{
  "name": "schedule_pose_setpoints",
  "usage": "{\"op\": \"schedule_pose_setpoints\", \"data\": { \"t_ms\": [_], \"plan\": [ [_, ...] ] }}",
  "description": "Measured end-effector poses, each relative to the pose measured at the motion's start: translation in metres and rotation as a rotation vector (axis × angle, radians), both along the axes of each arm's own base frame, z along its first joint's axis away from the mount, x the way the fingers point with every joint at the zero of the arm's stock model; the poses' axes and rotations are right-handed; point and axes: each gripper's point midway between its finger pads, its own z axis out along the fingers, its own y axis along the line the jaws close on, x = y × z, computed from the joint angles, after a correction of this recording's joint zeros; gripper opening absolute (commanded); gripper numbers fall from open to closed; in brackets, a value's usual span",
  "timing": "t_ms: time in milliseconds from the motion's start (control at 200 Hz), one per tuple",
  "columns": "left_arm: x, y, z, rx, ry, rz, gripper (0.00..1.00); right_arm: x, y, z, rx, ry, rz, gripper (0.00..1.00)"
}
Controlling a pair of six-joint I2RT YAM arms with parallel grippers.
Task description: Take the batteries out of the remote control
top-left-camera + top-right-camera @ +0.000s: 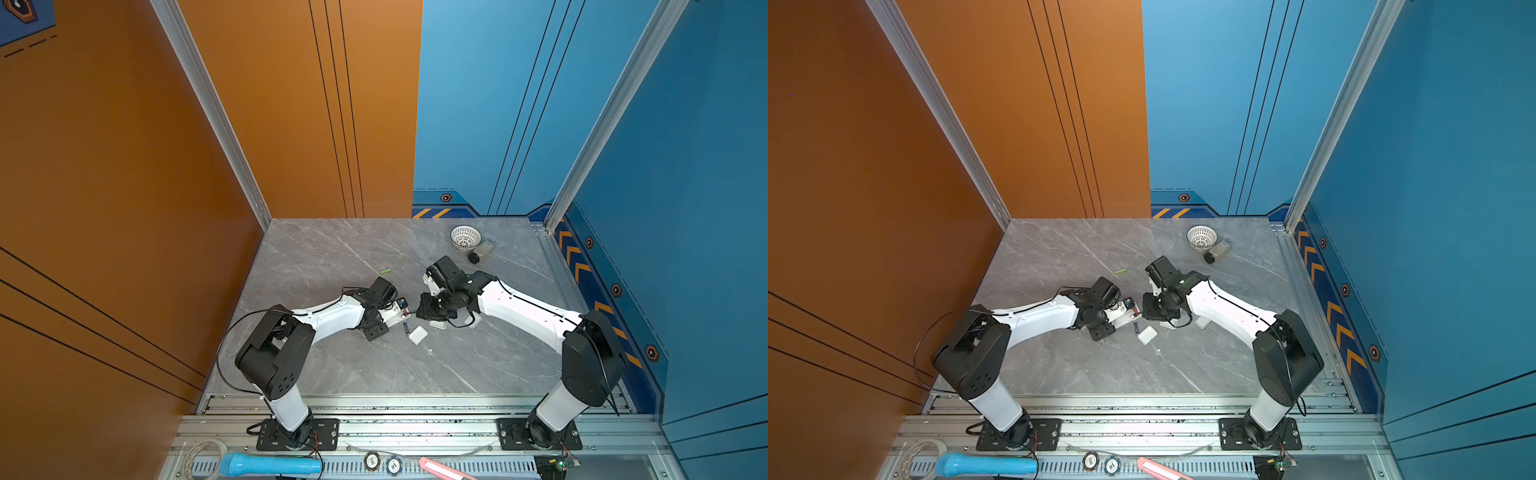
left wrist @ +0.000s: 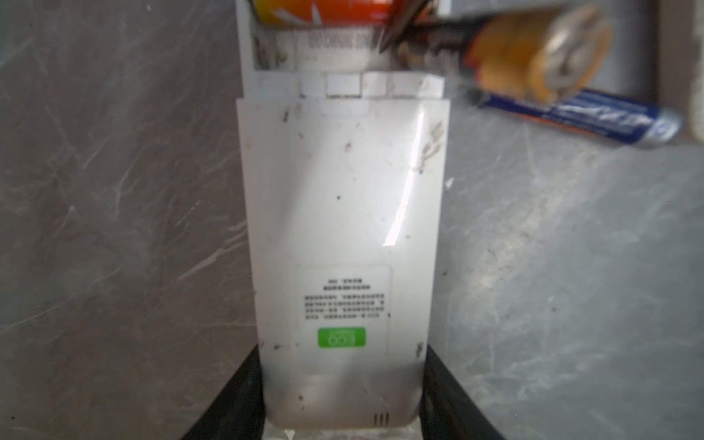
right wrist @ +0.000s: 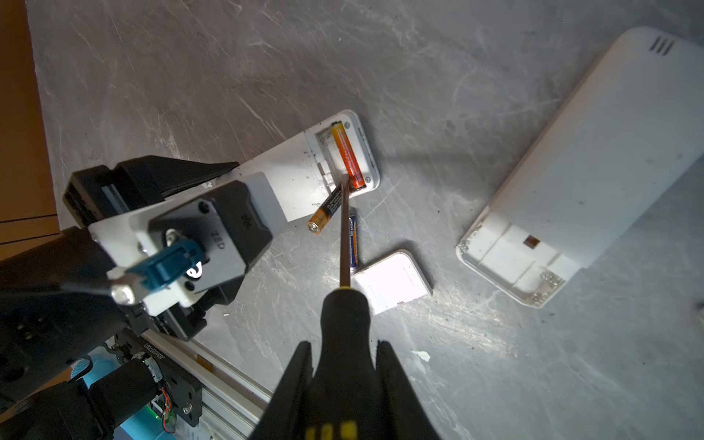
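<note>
R gripper [image 3: 343,356] is pinching the screwdriver [image 3: 344,316] by the handle. L gripper [image 2: 343,383] clamps the remote [image 2: 343,213] by its two sides. The tip sits at the near end of the orange-red battery [image 3: 347,158], inside the open compartment. Its long axis runs almost in line with the shaft, away from the R gripper. The black-gold battery [image 3: 324,213] is tipped half out just beside it. The blue battery [image 3: 354,247] and green battery [image 1: 385,271] lie on the table [image 3: 495,114]. My guess for next: lever that near end up w/ the R arm, which is the nearer one.

Grey marbled table [image 3: 476,95], pale veins. White remote [image 2: 343,171], green sticker [image 2: 341,337], black print. Four cells — orange-red battery [image 3: 348,156], black-and-gold battery [image 3: 325,213], blue battery [image 3: 354,244] with white lettering, light green battery [image 1: 385,271]. Black-handled screwdriver [image 3: 344,316], yellow marks. White basket [image 1: 465,237], lattice-patterned.
</note>
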Motion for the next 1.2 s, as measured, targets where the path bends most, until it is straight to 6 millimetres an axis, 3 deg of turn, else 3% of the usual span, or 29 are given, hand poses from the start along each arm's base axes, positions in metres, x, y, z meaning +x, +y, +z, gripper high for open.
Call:
{"op": "schedule_pose_setpoints", "data": {
  "t_ms": [245,425,606,861,966,1201],
  "plan": [
    [0.004,0.006,0.001,0.032,-0.022,0.015,0.00,-0.001,0.000,0.006,0.009,-0.004,0.000,0.00],
    [0.015,0.022,0.005,0.093,-0.076,0.064,0.00,-0.020,-0.009,0.001,-0.018,0.077,0.012,0.00],
    [0.017,0.026,0.006,0.112,-0.092,0.073,0.00,-0.030,-0.017,0.005,-0.025,0.088,0.012,0.00],
    [0.019,0.031,0.002,0.063,-0.024,0.126,0.00,-0.011,-0.035,0.028,-0.011,-0.003,-0.060,0.00],
    [0.021,0.030,0.001,0.028,0.035,0.185,0.27,0.000,-0.049,0.034,-0.013,-0.028,-0.119,0.00],
    [-0.002,0.022,0.007,-0.045,0.185,0.328,0.48,0.013,-0.056,0.045,0.025,-0.072,-0.192,0.00]
  ]
}}
